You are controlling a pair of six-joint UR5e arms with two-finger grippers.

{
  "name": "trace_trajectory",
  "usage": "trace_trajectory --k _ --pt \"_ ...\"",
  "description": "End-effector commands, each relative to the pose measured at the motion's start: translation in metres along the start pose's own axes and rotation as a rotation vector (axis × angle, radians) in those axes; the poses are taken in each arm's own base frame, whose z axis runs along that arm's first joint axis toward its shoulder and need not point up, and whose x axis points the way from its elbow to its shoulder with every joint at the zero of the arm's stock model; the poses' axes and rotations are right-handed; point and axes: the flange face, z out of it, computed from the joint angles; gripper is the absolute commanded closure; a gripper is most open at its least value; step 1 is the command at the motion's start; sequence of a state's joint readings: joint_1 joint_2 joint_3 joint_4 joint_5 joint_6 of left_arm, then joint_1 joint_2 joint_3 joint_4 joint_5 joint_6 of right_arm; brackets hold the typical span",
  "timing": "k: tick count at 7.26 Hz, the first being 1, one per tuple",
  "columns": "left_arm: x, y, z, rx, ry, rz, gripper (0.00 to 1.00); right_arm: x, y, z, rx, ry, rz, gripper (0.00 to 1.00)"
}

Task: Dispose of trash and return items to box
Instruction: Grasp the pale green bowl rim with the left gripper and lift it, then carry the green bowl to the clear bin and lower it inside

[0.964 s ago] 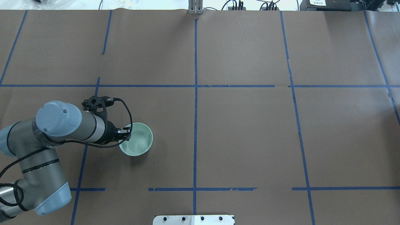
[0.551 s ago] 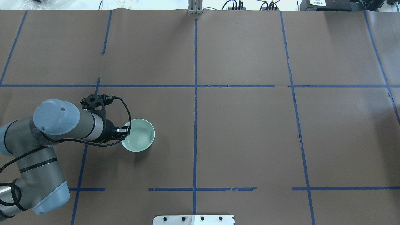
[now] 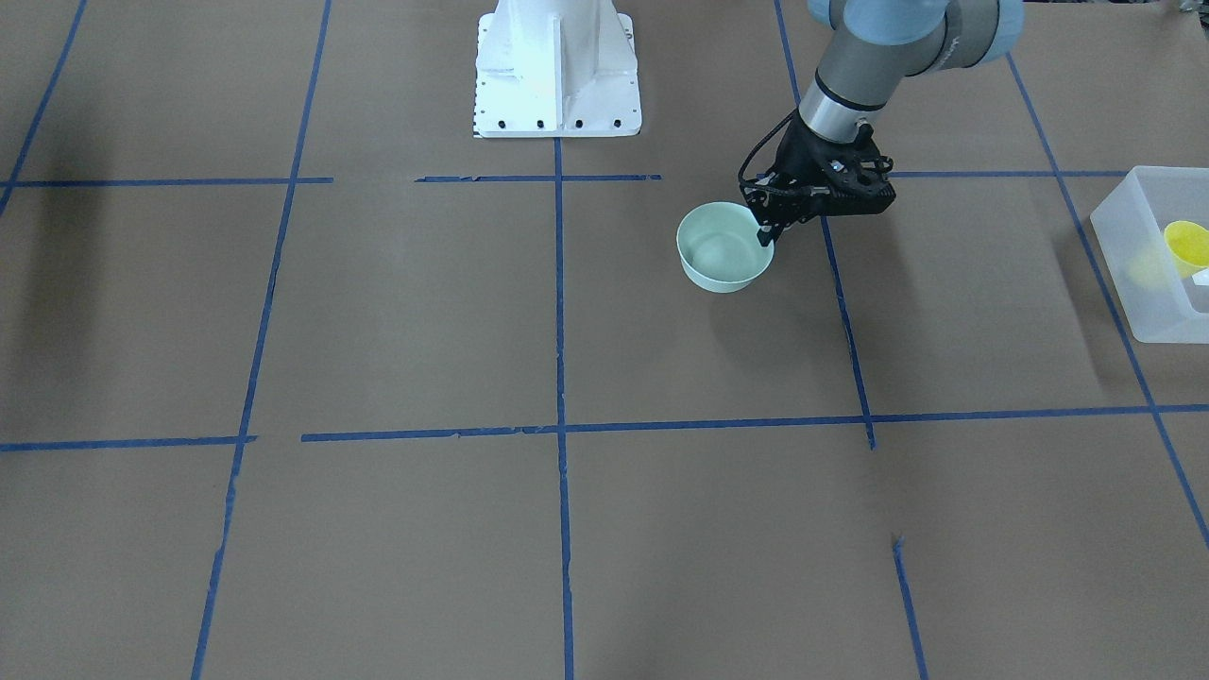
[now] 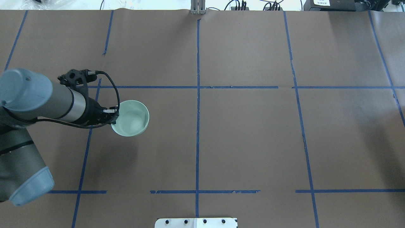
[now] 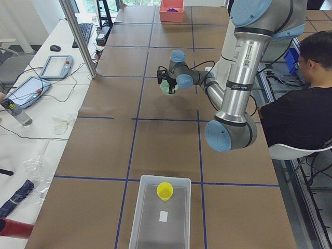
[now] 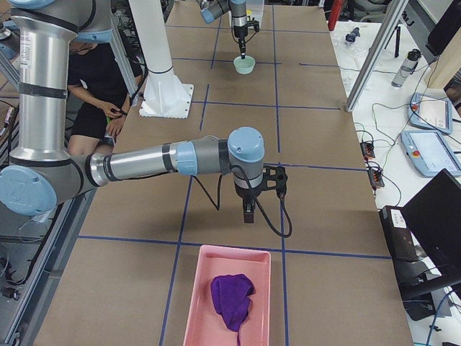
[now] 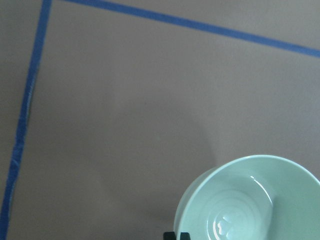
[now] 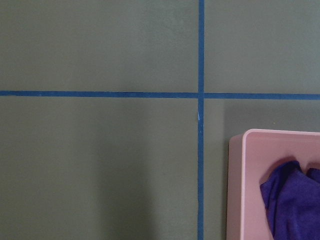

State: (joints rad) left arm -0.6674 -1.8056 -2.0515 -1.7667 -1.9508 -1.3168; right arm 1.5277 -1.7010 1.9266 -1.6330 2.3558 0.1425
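Note:
My left gripper [image 4: 112,114] is shut on the near rim of a mint-green bowl [image 4: 130,118] and holds it above the table; the bowl's shadow falls off to one side. The gripper [image 3: 765,231] and the bowl [image 3: 723,247] also show in the front view, and the bowl fills the lower right of the left wrist view [image 7: 250,200]. The frosted-white box [image 3: 1124,255] stands at the table's left end, with the yellow cup [image 3: 1185,241] inside it; both show in the left view, box [image 5: 145,223] and cup [image 5: 165,190]. My right gripper [image 6: 248,214] hangs over bare table; I cannot tell whether it is open or shut.
A pink tray [image 6: 198,303] holding a purple cloth [image 6: 232,299] sits at the table's right end, just beside my right gripper; it shows in the right wrist view [image 8: 237,190]. The white robot base [image 3: 557,66] stands at mid-table edge. A seated person [image 5: 301,104] is behind the robot.
My left arm has raised the bowl. The gripper has shut on the rim.

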Motion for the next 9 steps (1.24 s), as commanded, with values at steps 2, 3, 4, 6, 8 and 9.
trace_trajectory --k 2,3,4,6,8,9 --pt "-0.075 -0.086 -0.078 0.083 -0.035 0.13 1.0 -0.006 -0.001 0.017 -0.006 0.048 -0.003 0.0" --pt "-0.122 -0.108 -0.098 0.1 -0.071 0.188 1.0 -0.003 -0.001 0.02 -0.012 0.05 0.002 0.0" --pt "-0.166 -0.127 -0.112 0.095 -0.104 0.275 1.0 0.002 -0.001 0.024 -0.019 0.049 -0.009 0.0" --pt "-0.282 -0.185 -0.137 0.069 -0.145 0.3 1.0 0.014 0.001 0.027 -0.024 0.037 -0.02 0.0" --pt "-0.397 -0.219 -0.158 0.05 -0.163 0.265 1.0 0.043 0.003 0.024 -0.019 -0.004 0.035 0.0" --pt "-0.457 -0.224 -0.168 0.049 -0.187 0.242 1.0 0.056 0.004 0.024 -0.017 -0.004 0.024 0.0"
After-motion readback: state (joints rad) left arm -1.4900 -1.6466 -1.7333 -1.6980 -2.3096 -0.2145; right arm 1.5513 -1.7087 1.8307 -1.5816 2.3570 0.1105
